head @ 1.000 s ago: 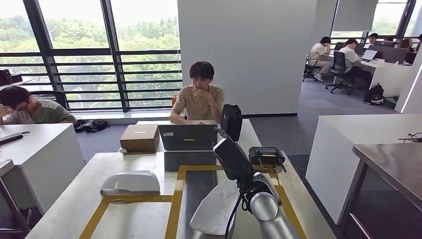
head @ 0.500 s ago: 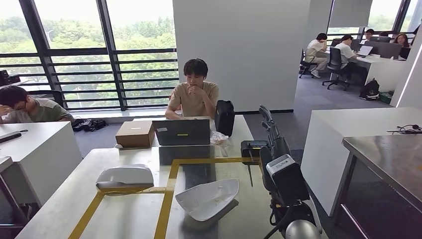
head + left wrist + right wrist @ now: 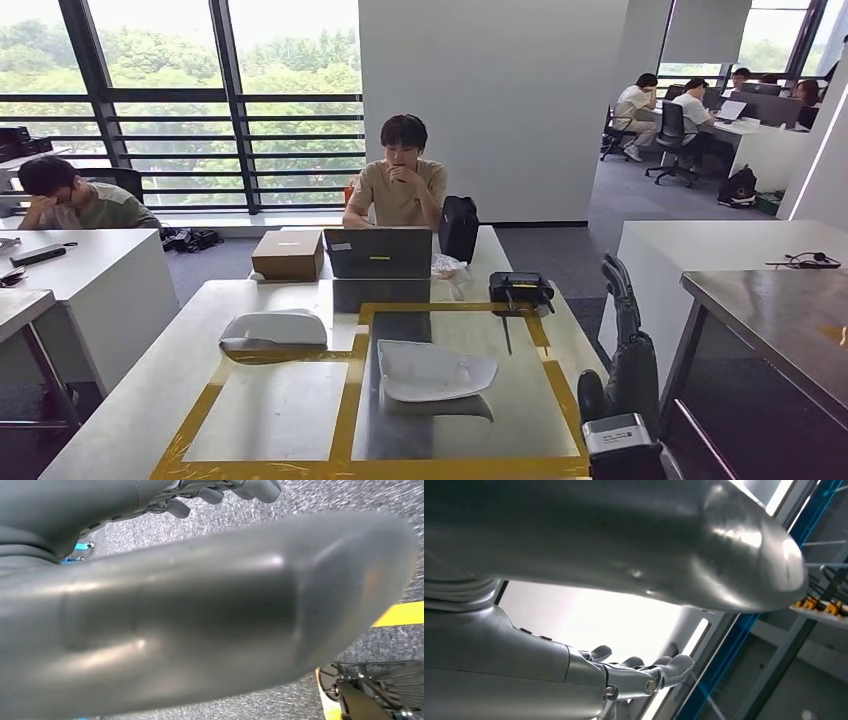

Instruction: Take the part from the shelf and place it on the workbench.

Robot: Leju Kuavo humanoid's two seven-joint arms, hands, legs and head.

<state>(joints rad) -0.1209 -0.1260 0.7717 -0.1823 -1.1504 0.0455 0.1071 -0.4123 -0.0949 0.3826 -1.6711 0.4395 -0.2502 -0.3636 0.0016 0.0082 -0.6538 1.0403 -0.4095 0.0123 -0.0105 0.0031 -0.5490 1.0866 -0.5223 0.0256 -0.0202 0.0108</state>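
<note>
A white shell-shaped part [image 3: 432, 372] lies on the grey workbench [image 3: 180, 370], inside the right yellow-taped rectangle. A second white part [image 3: 272, 330] rests at the top of the left rectangle. In the head view my right hand [image 3: 622, 296] stands raised off the bench's right edge, fingers pointing up and holding nothing. It is well clear of the part. The right wrist view looks up past my right hand [image 3: 589, 672], with the fingers [image 3: 664, 667] apart and nothing between them. My left hand [image 3: 200, 620] hangs over grey carpet, its thumb large and blurred, and it holds nothing.
A person sits behind an open laptop [image 3: 378, 253] at the bench's far end. A cardboard box [image 3: 288, 256], a black bag [image 3: 459, 229] and a black device [image 3: 519, 289] stand near it. A steel table [image 3: 780, 320] is close on my right, white desks with people on the left.
My right hand has let go of the white part, which now lies on the bench, and the arm has swung away to the right. The camera view shifted too.
</note>
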